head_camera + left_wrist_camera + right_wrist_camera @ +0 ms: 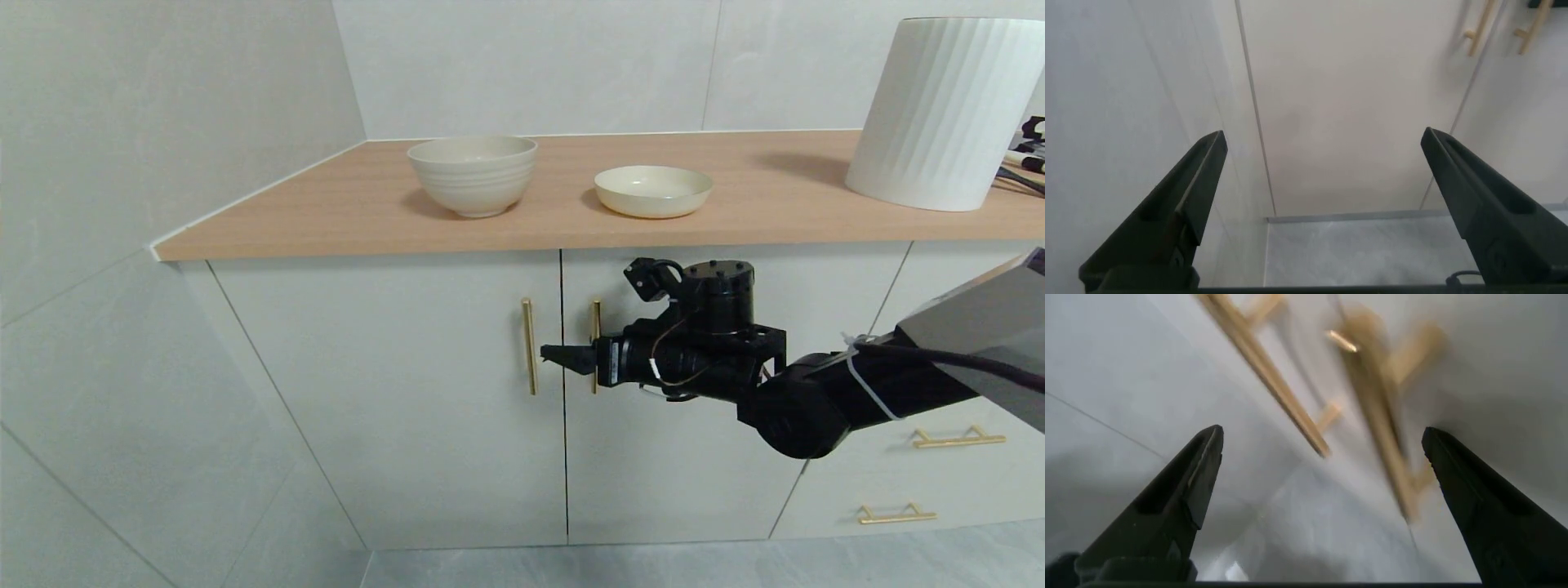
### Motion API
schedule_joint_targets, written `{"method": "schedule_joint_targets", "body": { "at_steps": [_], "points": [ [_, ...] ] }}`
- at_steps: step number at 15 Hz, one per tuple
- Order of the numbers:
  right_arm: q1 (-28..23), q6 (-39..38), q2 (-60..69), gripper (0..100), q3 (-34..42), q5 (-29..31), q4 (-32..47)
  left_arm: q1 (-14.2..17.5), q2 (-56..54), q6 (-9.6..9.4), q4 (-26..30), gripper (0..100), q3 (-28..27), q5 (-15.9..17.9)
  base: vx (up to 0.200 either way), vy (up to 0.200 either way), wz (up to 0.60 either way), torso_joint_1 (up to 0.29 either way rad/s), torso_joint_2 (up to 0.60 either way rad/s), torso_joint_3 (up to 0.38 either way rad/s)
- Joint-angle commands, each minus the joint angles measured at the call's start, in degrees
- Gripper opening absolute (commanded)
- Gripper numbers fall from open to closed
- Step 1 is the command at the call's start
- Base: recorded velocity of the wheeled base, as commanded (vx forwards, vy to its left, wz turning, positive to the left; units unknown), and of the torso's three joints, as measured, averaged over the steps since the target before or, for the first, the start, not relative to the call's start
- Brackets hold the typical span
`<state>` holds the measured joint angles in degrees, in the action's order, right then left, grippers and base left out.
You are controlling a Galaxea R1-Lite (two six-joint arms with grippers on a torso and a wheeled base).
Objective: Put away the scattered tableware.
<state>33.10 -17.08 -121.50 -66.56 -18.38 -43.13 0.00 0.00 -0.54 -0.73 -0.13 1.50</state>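
The right gripper (557,357) is held with jaws spread and empty. Two brass handles (596,327) lie just ahead of them, ungripped, on cabinet doors (392,392) that are shut. The left gripper (1323,140) is likewise spread wide and empty. Well above the right jaws, the bowl (473,174) and shallow dish (653,190) rest on the counter (326,212). Nothing is judged stowed yet; opening a door comes first.

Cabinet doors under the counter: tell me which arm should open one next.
Right, most likely. The right pincer, open, sits level with the gold handles and close to them; the left pincer sees them from farther off.
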Motion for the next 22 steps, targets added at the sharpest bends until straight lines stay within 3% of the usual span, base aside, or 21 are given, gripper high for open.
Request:
{"method": "schedule_joint_targets", "body": {
  "at_steps": [1,7,14,22],
  "points": [
    [0.7,-1.3,-0.8,100,0.2,0.2,-1.3,0.0,0.0,0.01,0.0,100,0.0,0.0,0.000,0.000,0.00,0.000,0.00,0.000],
    [2.0,-1.5,0.7,100,2.9,0.0,-1.7,0.0,0.0,0.01,0.0,100,0.0,0.0,0.000,0.000,0.00,0.000,0.00,0.000],
    [3.6,-1.6,1.1,100,6.0,-0.1,-8.2,0.0,0.0,0.01,-0.1,100,0.0,0.0,0.000,0.000,0.00,0.000,0.00,0.000],
    [7.4,-1.4,9.1,100,15.7,-0.7,-8.2,0.0,0.0,0.01,-0.1,100,0.0,0.0,0.000,0.000,0.00,0.000,0.00,0.000]
  ]
}}
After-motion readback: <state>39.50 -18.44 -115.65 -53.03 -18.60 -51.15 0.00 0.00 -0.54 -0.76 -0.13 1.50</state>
